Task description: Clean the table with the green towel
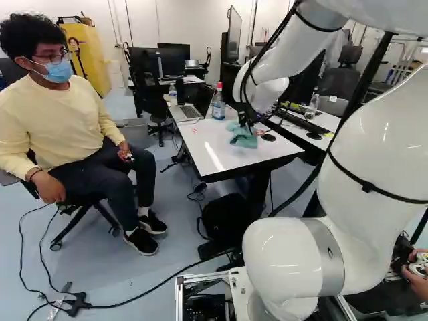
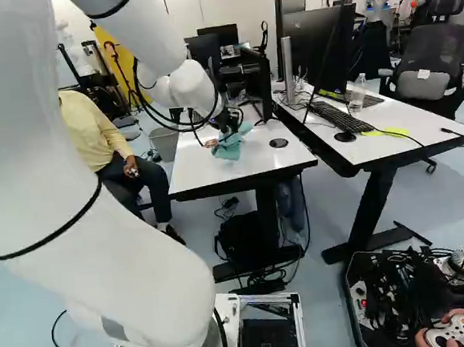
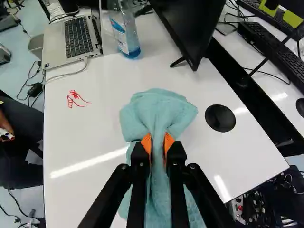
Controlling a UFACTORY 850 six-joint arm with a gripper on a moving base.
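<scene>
My gripper (image 2: 230, 125) has a pinch of the towel (image 3: 156, 111), and in the wrist view the orange pads (image 3: 147, 143) press on a raised fold from two sides. The cloth is blue-green, soft and rumpled: it gathers into a ridge between my fingers, fans out in a rounded, folded lobe ahead of them, and shows again beneath them. It hangs from my fingers over the glossy white table (image 3: 95, 137), toward the end nearer my base.

Around it, the tabletop carries bright streaks of glare. To one side of the cloth, apart from it, are red marks (image 3: 76, 99), a small line scribble. On the other side, near the cloth, sits a flat black disc (image 3: 220, 118).

Farther ahead I have things to mind. A clear bottle (image 3: 124, 29) with blue liquid stands upright beyond the towel, its cap red in the left base view. Beside it is an open laptop (image 3: 71, 40), with a pale cord (image 3: 71, 74) along its near edge. A dark monitor (image 3: 187, 23) stands by the table's other long edge, its foot on the white top. Across a dark gap, a second table (image 2: 389, 125) holds a black keyboard (image 2: 340, 117).
</scene>
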